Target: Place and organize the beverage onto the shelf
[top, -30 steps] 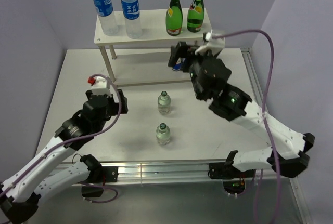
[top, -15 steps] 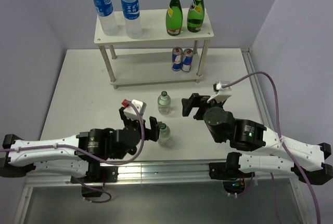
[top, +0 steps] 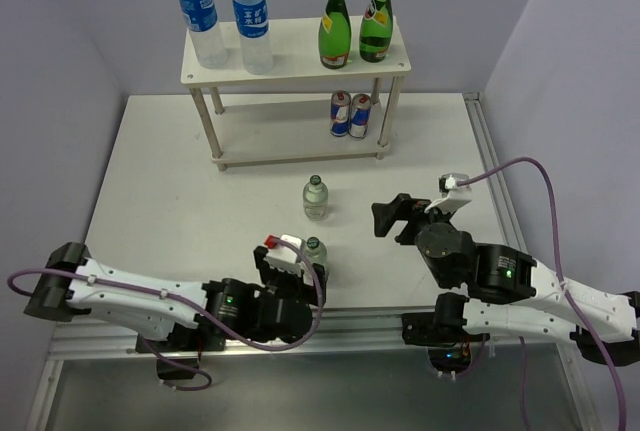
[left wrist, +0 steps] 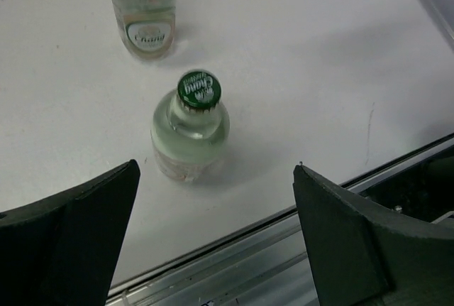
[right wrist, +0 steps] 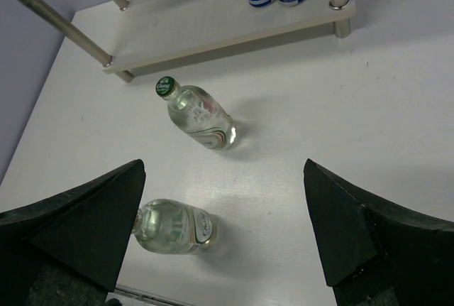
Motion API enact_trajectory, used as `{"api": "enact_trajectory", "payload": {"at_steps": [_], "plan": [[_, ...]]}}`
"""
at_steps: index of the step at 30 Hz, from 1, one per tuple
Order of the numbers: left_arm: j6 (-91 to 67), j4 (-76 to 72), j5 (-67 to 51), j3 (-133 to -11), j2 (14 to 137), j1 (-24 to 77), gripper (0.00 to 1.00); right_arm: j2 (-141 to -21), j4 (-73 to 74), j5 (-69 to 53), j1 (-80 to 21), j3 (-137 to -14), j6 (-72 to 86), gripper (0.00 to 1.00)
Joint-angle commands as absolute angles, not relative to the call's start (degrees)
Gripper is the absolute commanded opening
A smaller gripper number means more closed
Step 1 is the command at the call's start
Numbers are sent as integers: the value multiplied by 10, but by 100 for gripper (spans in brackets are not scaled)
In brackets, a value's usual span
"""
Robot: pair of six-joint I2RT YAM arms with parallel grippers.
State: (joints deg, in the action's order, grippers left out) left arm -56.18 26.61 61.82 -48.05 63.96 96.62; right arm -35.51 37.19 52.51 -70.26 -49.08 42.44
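right fingers (right wrist: 78, 224) have drawn back, wide open and empty; left fingers (left wrist: 67, 238), likewise, now hang beside a squat glass bottle (left wrist: 190, 135).

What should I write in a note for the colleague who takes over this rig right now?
Left gripper: open, empty, pointed at the near clear bottle, not touching it.
Right gripper: open, empty, above the table, right of the far clear bottle.
Done: two water bottles and two green bottles on the top board of the shelf; two cans on its lower board.
Left: both clear ones stand on the table; grasp and shelve each.
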Motion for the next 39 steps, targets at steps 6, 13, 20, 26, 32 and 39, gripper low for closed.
{"api": "enact_trajectory", "payload": {"at_steps": [6, 13, 20, 26, 32, 39], "plan": [[-677, 193, 638, -403, 735, 988, 98, -340, 394, 541, -706, -477, 449, 100], [-611, 26, 639, -360, 805, 968, 99, -330, 403, 543, -706, -468, 455, 100], [-512, -155, 621, -322, 871, 916, 99, -326, 412, 547, -706, -458, 460, 100], [-452, -284, 569, -301, 916, 846, 96, -321, 415, 550, -705, -447, 460, 100], [-397, -353, 551, -307, 952, 803, 82, -321, 414, 552, -705, -439, 455, 100], [-375, -359, 534, -321, 958, 777, 15, -326, 406, 551, -706, -431, 454, 100]]}}
